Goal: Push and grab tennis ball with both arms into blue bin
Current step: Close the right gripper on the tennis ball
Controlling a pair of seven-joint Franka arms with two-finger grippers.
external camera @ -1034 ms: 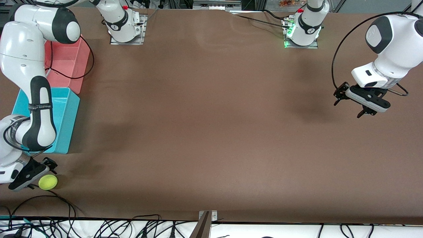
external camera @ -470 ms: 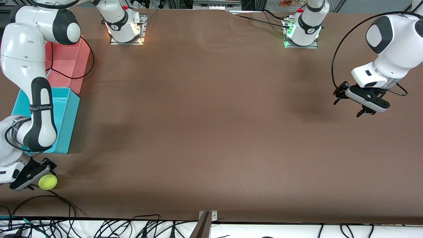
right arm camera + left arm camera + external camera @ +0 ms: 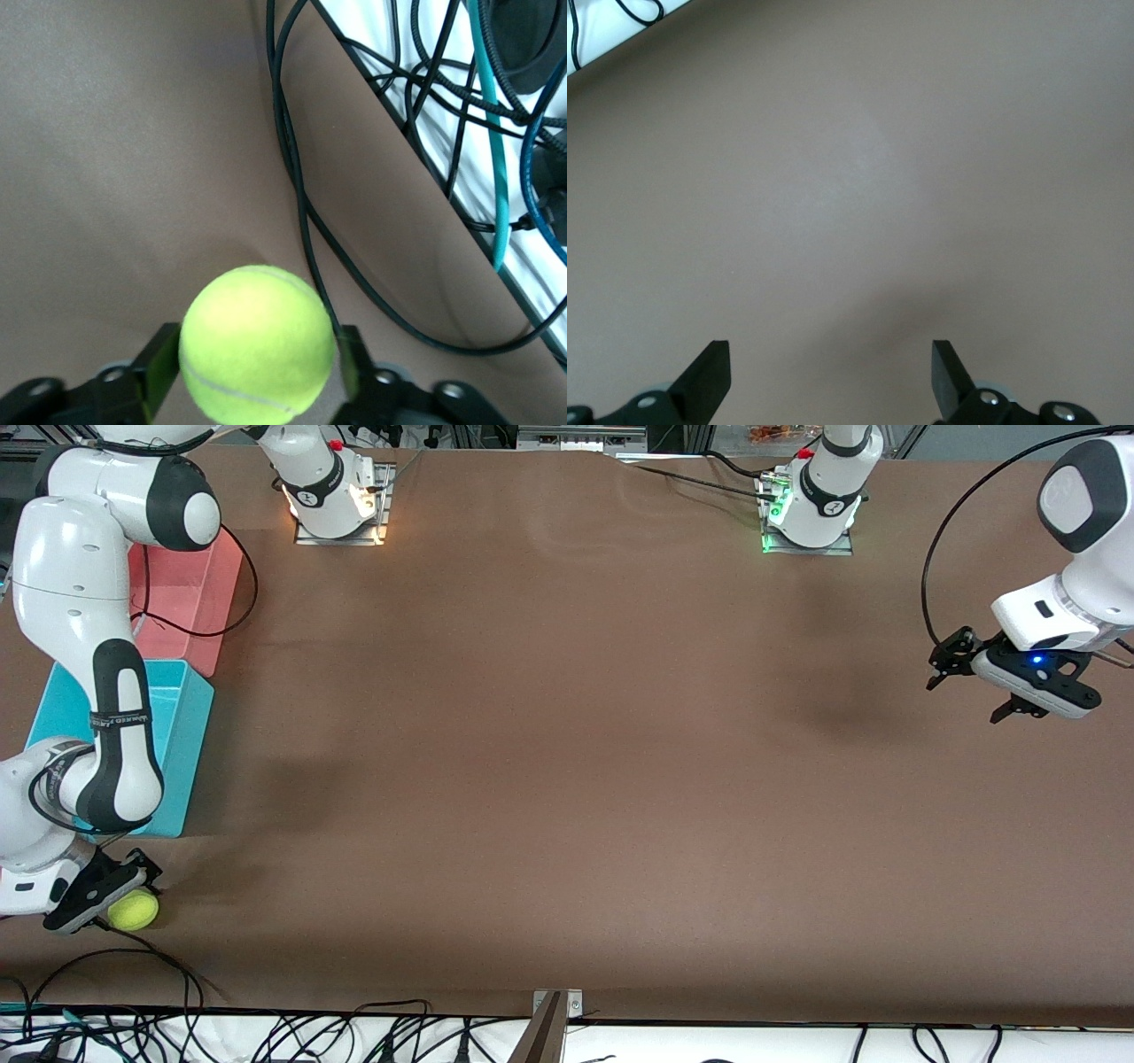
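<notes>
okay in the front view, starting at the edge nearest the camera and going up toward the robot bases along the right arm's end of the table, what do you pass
Tennis ball between the right gripper fingers → blue bin → pink-red bin → right arm's base.

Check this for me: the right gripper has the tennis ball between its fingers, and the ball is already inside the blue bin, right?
Not quite. The right gripper does have the tennis ball between its fingers, but the front view shows the ball on the table, outside the blue bin and nearer to the camera than it.
</notes>
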